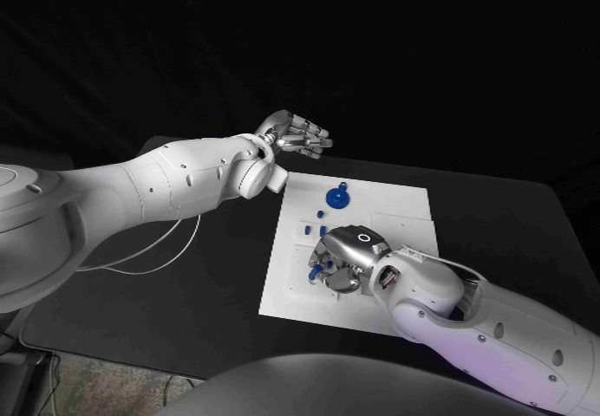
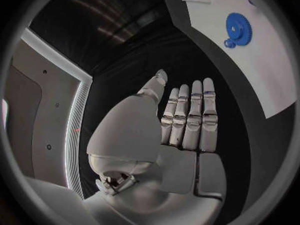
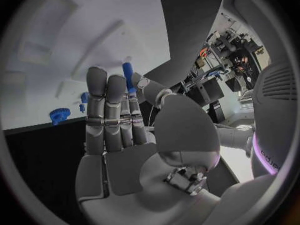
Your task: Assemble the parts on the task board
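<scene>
Nearest, the right hand (image 1: pixel 344 258) hovers low over the task board (image 1: pixel 388 208), pinching a small blue part (image 3: pixel 127 75); beyond lies a blue gear (image 1: pixel 337 199), and farthest, the left hand (image 1: pixel 295 134) is empty, fingers straight.

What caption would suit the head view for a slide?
Right hand works over small blue parts on the white board; left hand waits beyond it, holding nothing, near the blue gear.
</scene>
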